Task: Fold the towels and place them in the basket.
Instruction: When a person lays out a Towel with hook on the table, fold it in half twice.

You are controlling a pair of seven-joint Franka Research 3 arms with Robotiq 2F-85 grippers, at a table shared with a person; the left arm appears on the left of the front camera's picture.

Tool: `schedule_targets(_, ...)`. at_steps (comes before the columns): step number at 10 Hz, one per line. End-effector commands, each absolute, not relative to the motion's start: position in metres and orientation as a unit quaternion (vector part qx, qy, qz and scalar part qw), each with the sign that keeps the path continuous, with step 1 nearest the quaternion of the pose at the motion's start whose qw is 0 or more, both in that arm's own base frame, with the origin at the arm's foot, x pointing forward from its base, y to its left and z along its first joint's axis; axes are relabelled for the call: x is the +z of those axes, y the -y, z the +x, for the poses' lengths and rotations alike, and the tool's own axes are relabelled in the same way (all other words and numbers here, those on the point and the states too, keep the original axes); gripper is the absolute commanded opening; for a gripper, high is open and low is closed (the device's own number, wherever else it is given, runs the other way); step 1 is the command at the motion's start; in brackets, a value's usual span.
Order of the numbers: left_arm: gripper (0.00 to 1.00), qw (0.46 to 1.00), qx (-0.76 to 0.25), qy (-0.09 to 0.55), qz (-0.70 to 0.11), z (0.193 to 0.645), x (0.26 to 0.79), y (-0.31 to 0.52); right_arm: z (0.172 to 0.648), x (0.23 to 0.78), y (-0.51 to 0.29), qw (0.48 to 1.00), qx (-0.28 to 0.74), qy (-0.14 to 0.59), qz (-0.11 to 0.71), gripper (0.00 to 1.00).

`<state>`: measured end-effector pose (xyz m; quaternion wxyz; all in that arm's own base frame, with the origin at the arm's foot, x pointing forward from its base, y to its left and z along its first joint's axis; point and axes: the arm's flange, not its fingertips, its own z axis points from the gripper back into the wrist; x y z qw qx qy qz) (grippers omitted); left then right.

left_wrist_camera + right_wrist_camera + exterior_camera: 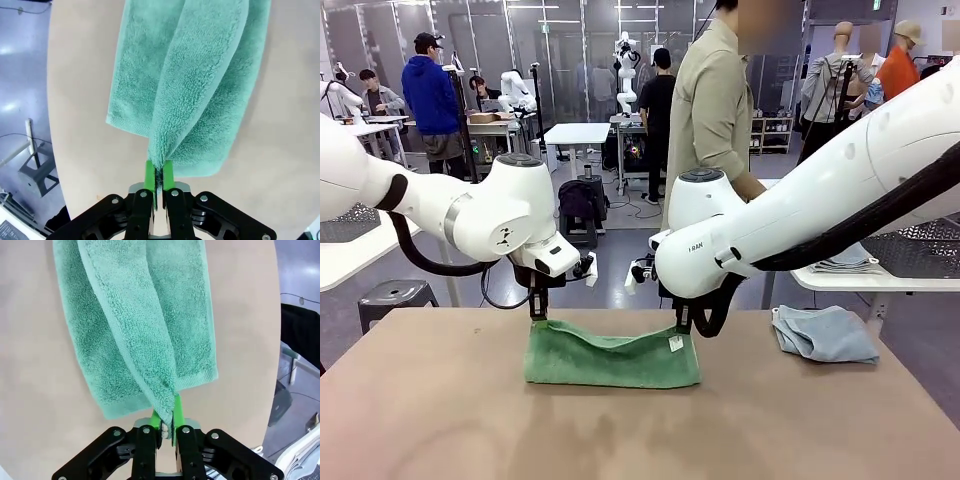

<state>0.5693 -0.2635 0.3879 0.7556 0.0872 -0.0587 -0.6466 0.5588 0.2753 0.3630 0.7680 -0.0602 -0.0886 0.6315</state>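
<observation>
A mint-green towel (pixel 610 358) with a small white tag hangs folded between my two grippers, its lower edge resting on the tan table (pixel 640 430). At the towel's left top corner, my left gripper (pixel 537 312) is shut on it; the left wrist view shows the green pads (pixel 149 176) pinching both layers of the towel (pixel 200 75). My right gripper (pixel 682 322) is shut on the right top corner, the towel (pixel 135 315) pinched between its pads (pixel 177 412). A light blue-grey towel (pixel 825 333) lies crumpled at the table's right. The basket is on the white side table at the right.
A person in a beige shirt (pixel 712 110) stands at the far side of the table, behind my right arm. A white side table (pixel 880 270) with folded cloth on it stands at the right. The near half of the table is bare.
</observation>
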Motion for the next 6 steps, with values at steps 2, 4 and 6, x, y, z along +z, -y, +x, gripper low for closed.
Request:
schedule_targets(2,0.07,0.749,-0.654,0.054,0.089,0.587,0.376,0.263,0.574,0.349,-0.273,0.779,0.617,0.086,-0.075,0.08)
schedule_targets(4,0.07,0.750,-0.652,0.063,0.092,0.594,0.371,0.260,0.578,0.345,-0.267,0.790,0.603,0.083,-0.075,0.08)
schedule_targets(6,0.07,0.753,-0.648,0.072,0.092,0.601,0.365,0.256,0.584,0.343,-0.257,0.799,0.590,0.086,-0.078,0.08)
